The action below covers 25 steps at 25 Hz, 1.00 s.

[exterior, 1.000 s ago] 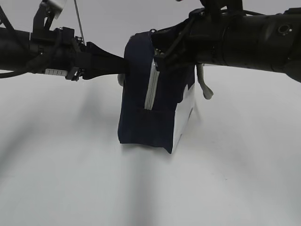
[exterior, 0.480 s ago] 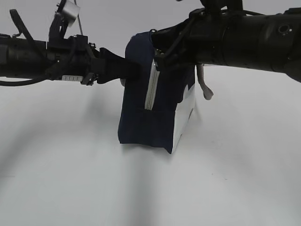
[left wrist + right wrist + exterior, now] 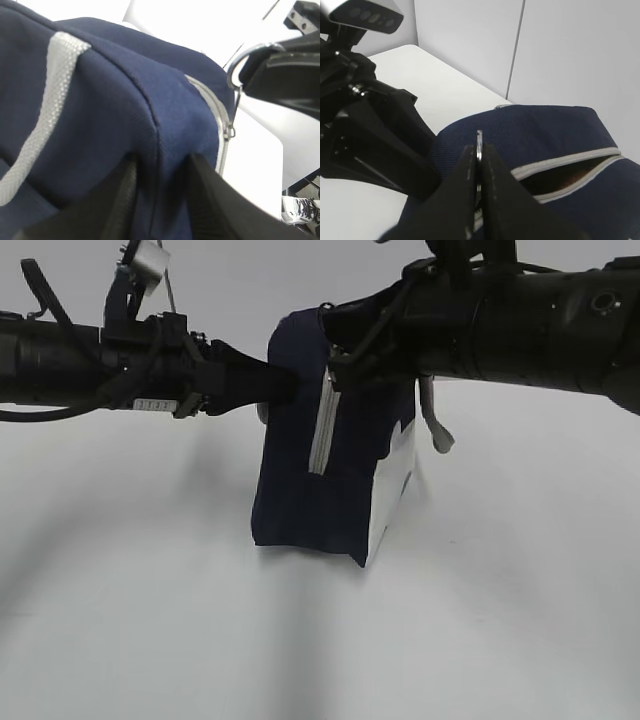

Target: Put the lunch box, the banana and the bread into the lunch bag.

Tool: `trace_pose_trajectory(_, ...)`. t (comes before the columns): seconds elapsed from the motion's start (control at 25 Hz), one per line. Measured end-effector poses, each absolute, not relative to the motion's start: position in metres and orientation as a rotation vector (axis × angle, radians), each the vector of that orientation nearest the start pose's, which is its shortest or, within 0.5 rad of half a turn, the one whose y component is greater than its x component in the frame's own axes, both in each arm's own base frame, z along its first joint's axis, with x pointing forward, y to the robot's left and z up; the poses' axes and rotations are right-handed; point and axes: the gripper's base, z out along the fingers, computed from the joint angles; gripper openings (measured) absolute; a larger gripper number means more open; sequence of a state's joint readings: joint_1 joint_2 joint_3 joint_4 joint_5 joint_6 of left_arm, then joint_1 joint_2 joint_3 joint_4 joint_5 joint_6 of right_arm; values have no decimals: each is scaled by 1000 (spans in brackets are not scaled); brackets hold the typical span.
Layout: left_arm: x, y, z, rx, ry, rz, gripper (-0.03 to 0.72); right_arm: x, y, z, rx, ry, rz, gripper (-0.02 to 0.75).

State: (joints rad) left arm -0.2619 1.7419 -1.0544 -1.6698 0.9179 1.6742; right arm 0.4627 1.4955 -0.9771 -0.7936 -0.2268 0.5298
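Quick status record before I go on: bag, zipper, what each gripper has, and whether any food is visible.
lunch bag: navy, upright on the white table
zipper: partly open along the top; something brownish shows in the gap, cannot tell what
left gripper: fingers closing around a fold of bag fabric at the end
right gripper: shut on the ring pull
banana, lunch box: not visible in any view

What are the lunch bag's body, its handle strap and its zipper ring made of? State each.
Lunch bag body: navy woven fabric, matte, fine twill weave visible.
Handle strap: grey webbing, coarse ribbed weave, probably synthetic.
Zipper ring: looks like metal, shiny silver with bright highlights.
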Motion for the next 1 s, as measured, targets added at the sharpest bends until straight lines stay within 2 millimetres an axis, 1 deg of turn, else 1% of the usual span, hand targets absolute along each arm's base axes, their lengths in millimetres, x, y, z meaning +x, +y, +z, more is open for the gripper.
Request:
trace_pose_trajectory(0.2, 325, -161, 246, 772, 1867, -1121, 160, 299, 165, 298, -750, 1691, 295, -16)
trace_pose_trajectory(0.44, 324, -161, 246, 775, 1867, -1120, 17, 298, 165, 299, -751, 1685, 300, -16)
trace_pose_trajectory(0.6, 324, -161, 245, 785, 1870, -1116, 6, 298, 165, 300, -750, 1683, 300, -16)
trace_pose_trajectory(0.84, 323, -161, 244, 817, 1875, -1108, 5, 296, 164, 306, -747, 1665, 299, -16)
trace_pose_trajectory(1.0, 323, -161, 244, 819, 1874, -1108, 5, 298, 164, 312, -741, 1654, 290, -16)
